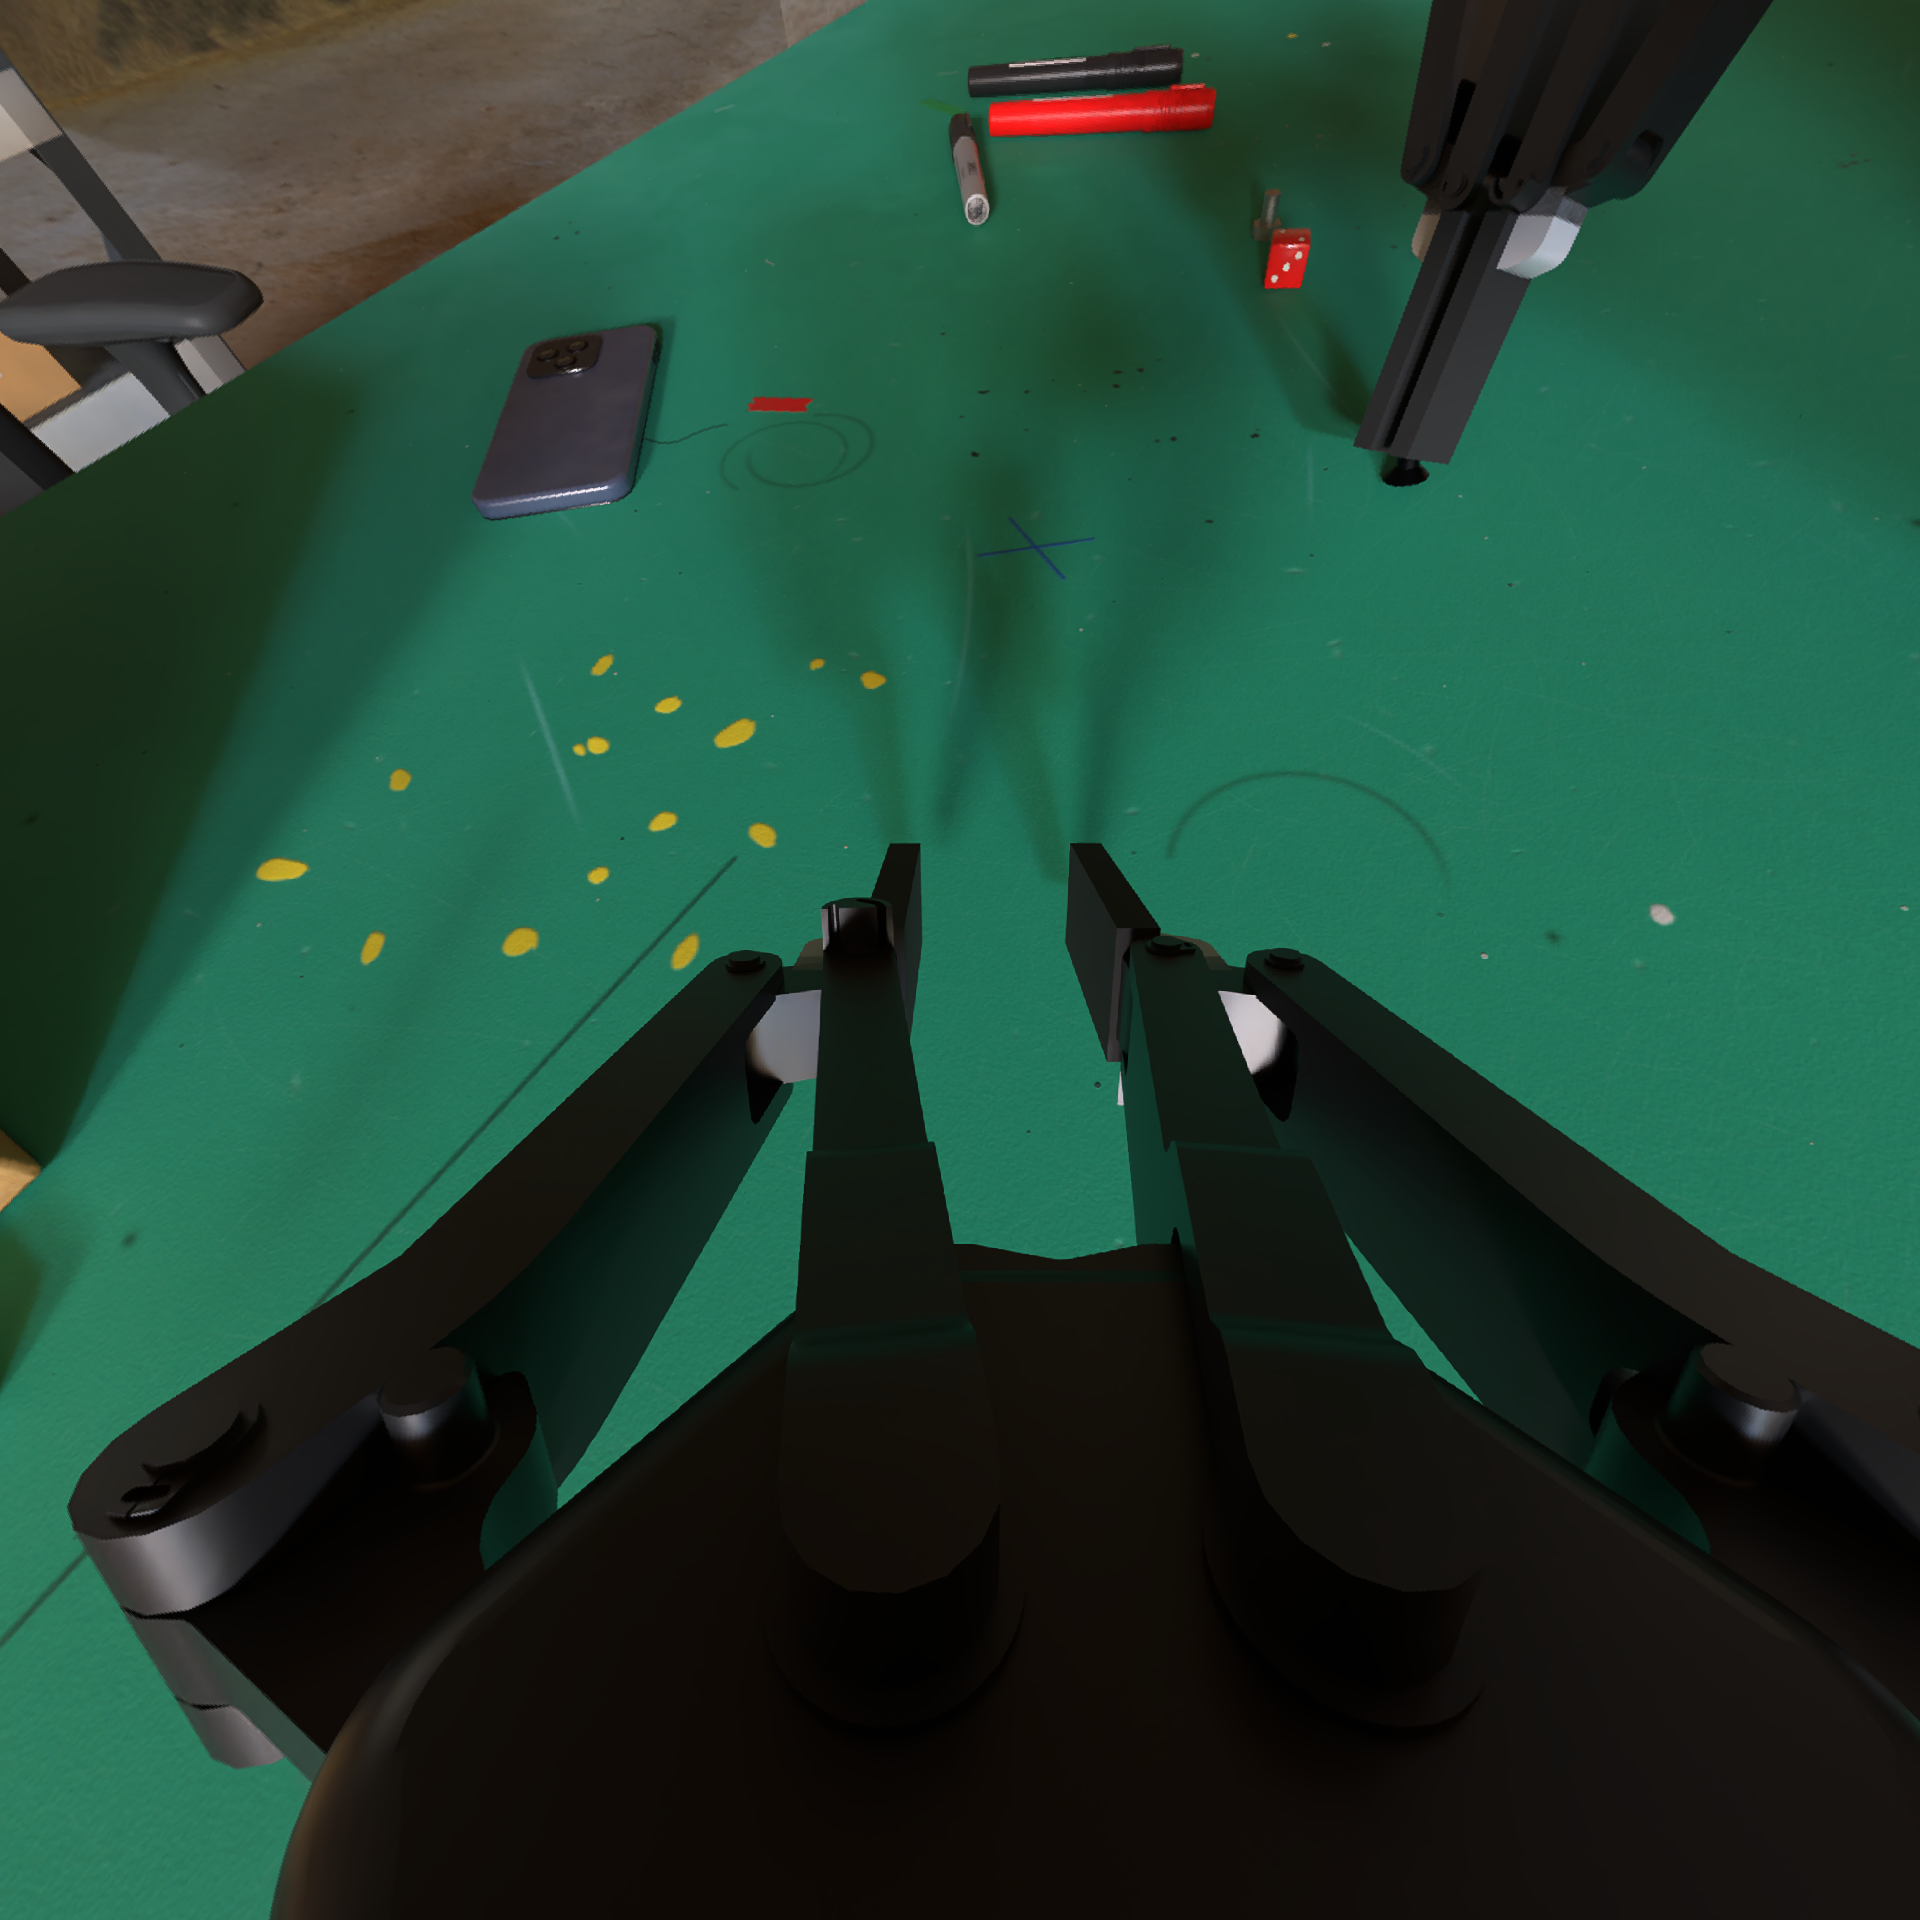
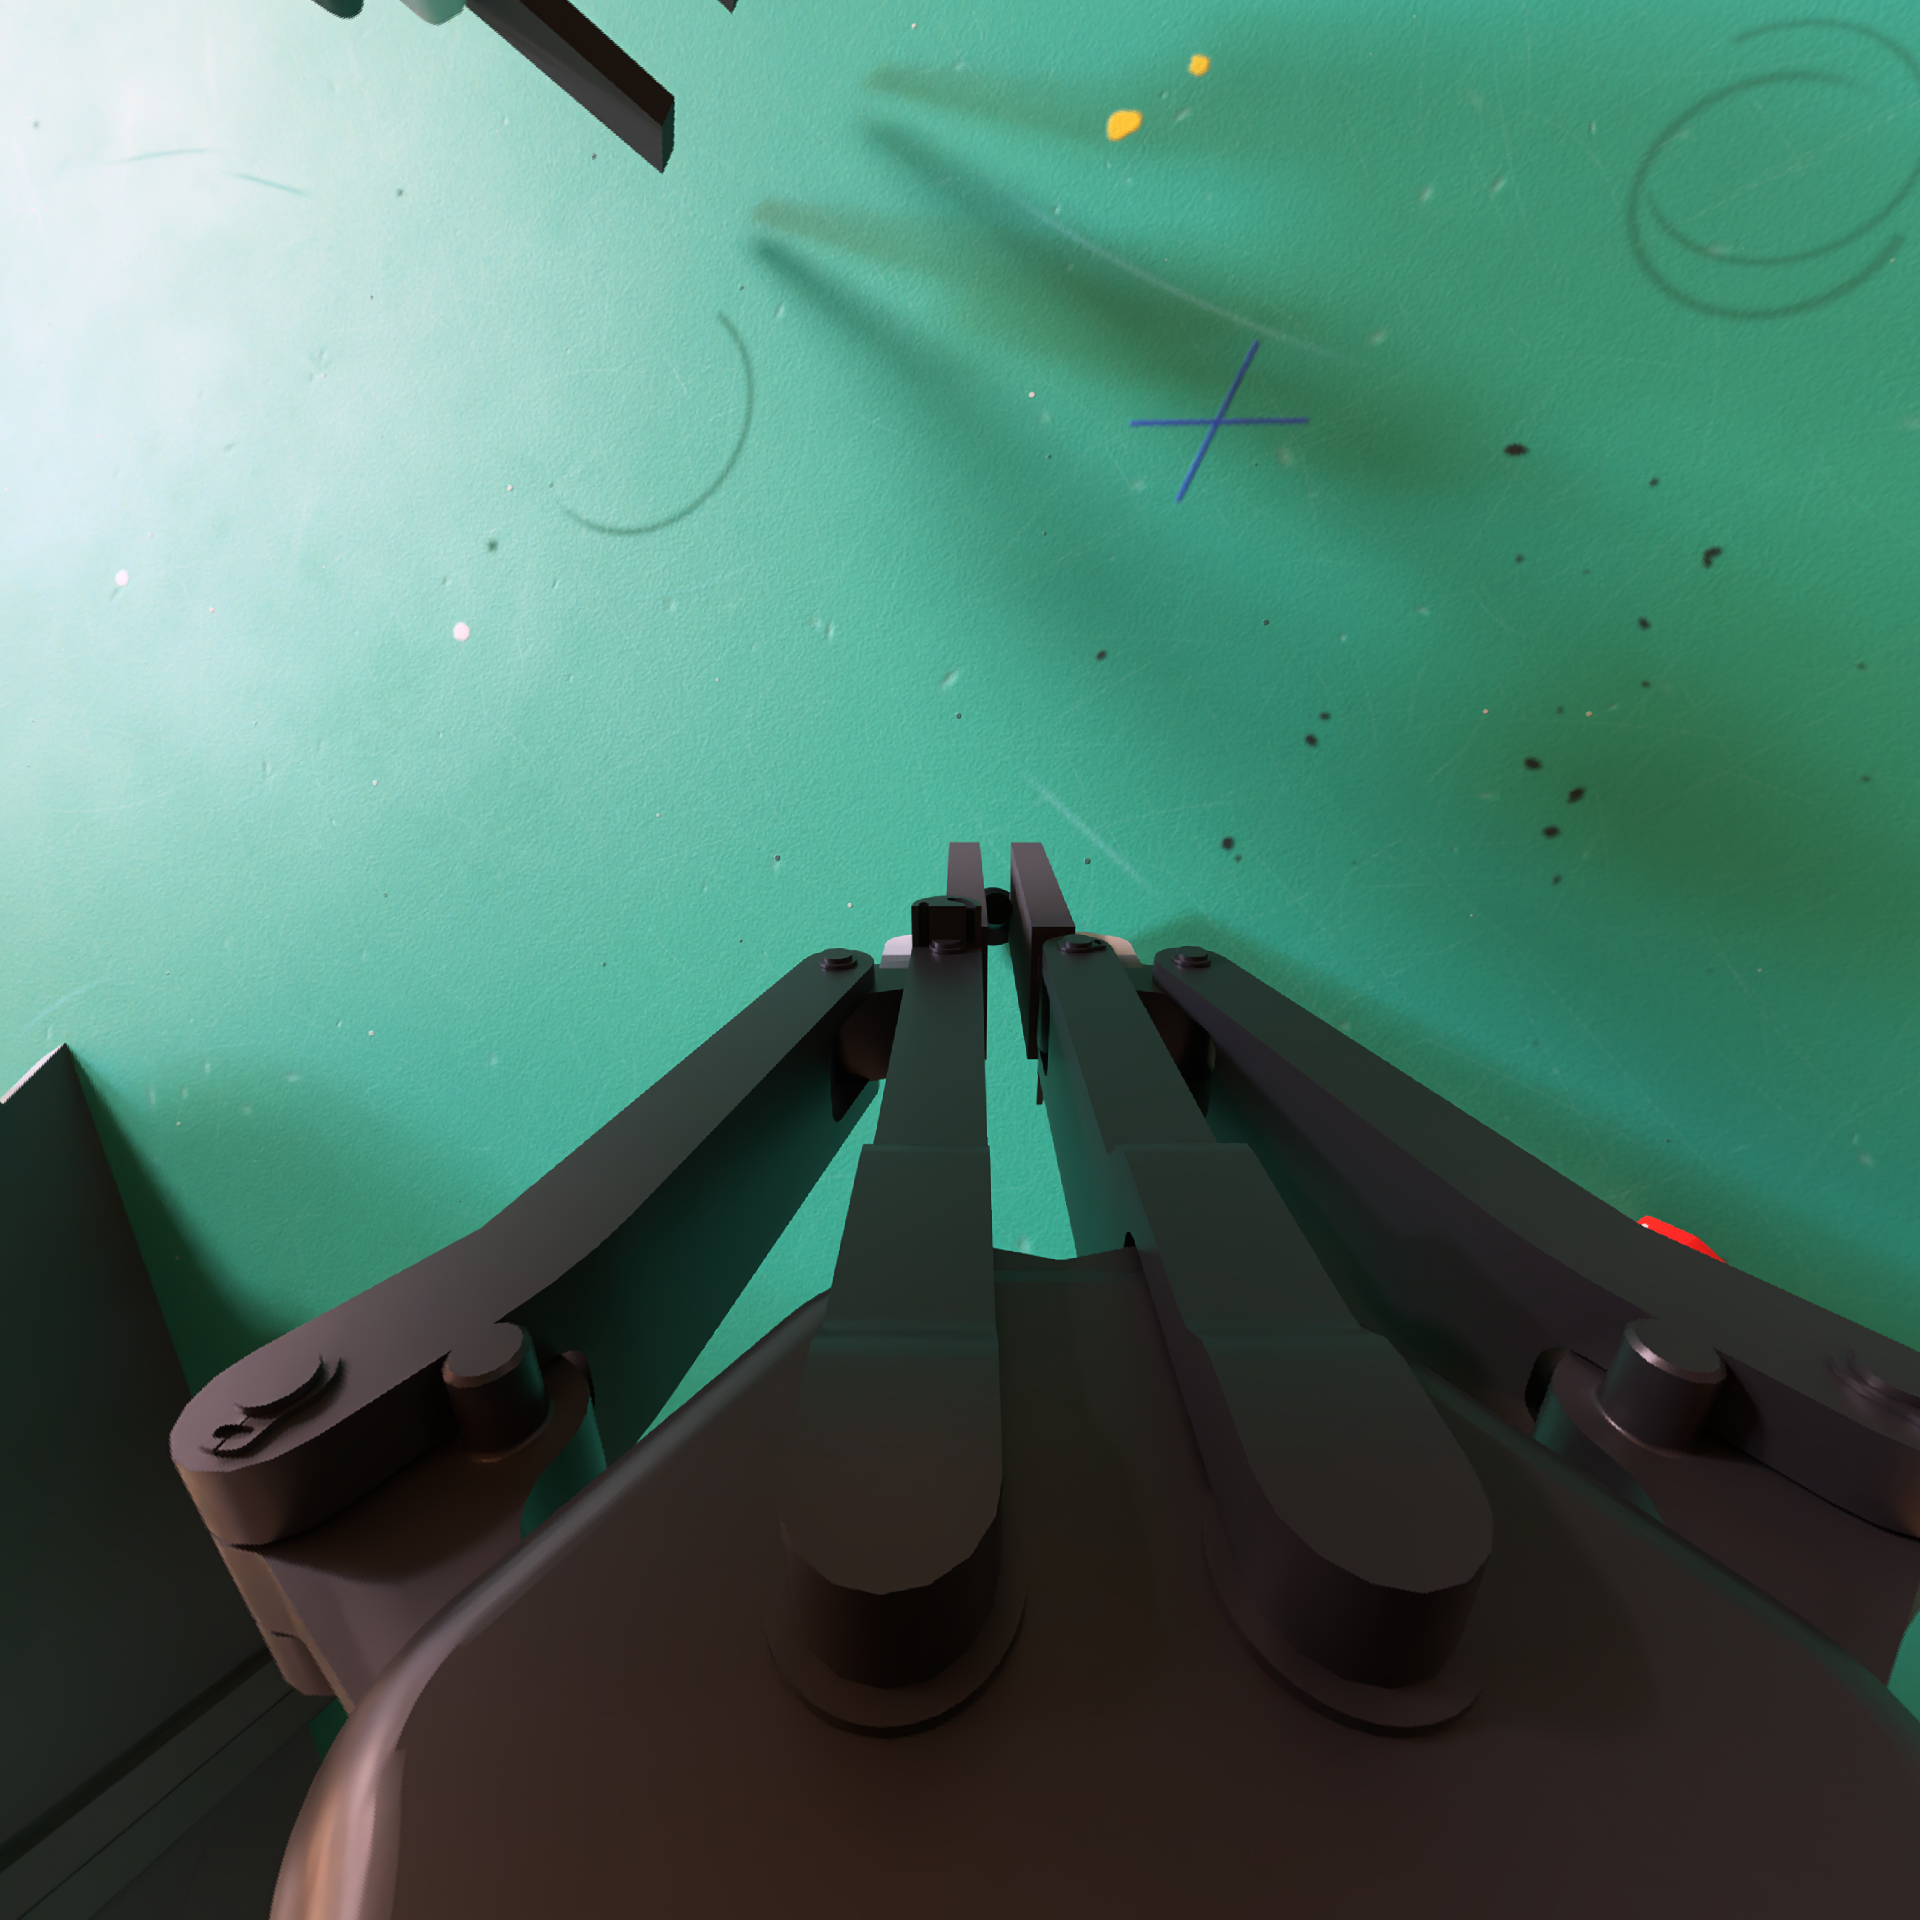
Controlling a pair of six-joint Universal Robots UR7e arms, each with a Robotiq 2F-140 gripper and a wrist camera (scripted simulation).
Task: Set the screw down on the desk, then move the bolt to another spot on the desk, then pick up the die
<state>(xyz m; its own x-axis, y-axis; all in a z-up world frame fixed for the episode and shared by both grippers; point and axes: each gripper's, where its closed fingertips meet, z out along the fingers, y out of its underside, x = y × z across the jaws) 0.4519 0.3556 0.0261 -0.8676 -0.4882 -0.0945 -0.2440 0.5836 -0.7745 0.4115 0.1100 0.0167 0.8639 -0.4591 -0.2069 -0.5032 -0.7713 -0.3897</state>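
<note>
In the left wrist view, my right gripper (image 1: 1408, 442) hangs at the far right, its fingers close together on a small black screw (image 1: 1405, 474) whose tip is at or just above the green desk (image 1: 1143, 675). In the right wrist view the screw (image 2: 995, 914) shows as a dark round bit between the nearly closed fingers of my right gripper (image 2: 995, 864). The red die (image 1: 1286, 258) lies on the desk beyond it, with the rusty bolt (image 1: 1270, 213) just behind it. The die (image 2: 1675, 1238) peeks out behind the right linkage. My left gripper (image 1: 994, 873) is open and empty above the desk.
A dark phone (image 1: 569, 421) lies at the left. A black marker (image 1: 1075, 73), a red marker (image 1: 1101, 111) and a small grey marker (image 1: 968, 171) lie at the far side. An office chair (image 1: 125, 301) stands beyond the desk's left edge. A left finger (image 2: 613, 88) shows at the top.
</note>
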